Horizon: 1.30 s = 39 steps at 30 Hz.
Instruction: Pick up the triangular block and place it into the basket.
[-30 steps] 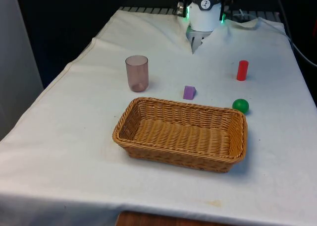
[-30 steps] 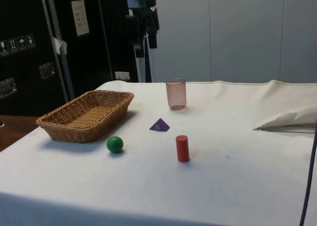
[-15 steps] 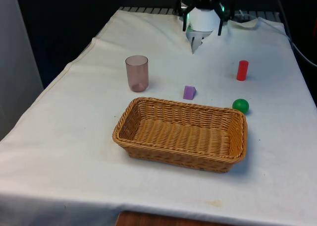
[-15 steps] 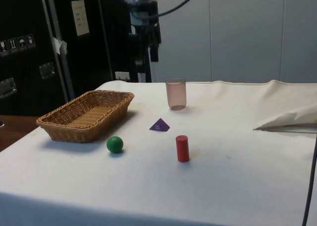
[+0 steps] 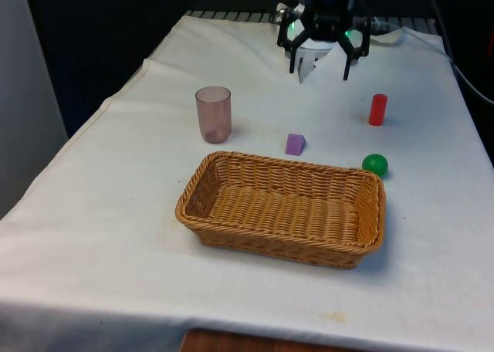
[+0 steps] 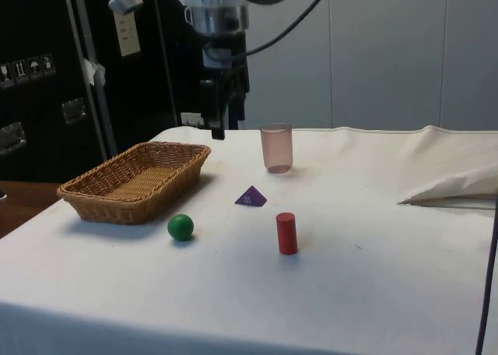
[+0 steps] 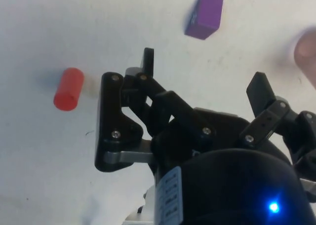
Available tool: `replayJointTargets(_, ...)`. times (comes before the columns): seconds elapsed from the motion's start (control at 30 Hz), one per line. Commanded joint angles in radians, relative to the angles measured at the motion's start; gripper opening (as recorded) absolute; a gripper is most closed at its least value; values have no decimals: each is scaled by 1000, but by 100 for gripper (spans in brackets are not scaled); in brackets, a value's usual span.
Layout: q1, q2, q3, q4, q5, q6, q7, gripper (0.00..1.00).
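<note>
Purple triangular block (image 5: 295, 143) lies on the cloth just beyond the seemingly empty wicker basket (image 5: 231, 167).

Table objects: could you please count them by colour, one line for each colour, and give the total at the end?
Purple: 1, the triangular block
Red: 1, the cylinder
Green: 1, the ball
Pinkish translucent: 1, the cup
Tan wicker: 1, the basket
Total: 5
</note>
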Motion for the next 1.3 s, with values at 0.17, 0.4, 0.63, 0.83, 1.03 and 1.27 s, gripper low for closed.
replayJointTargets(0.17, -10, 31, -21, -50, 10, 106, -22, 100)
replayJointTargets(0.4, -14, 32, -38, -108, 20, 177, -49, 100)
replayJointTargets(0.63, -10, 38, -53, -144, 3, 242, -51, 100)
replayJointTargets(0.83, -13, 74, -50, -156, 15, 311, -58, 100)
replayJointTargets(1.03, -16, 111, -46, -144, 25, 336, -59, 100)
replayJointTargets(1.27, -17, 146, -45, -132, 31, 355, -55, 100)
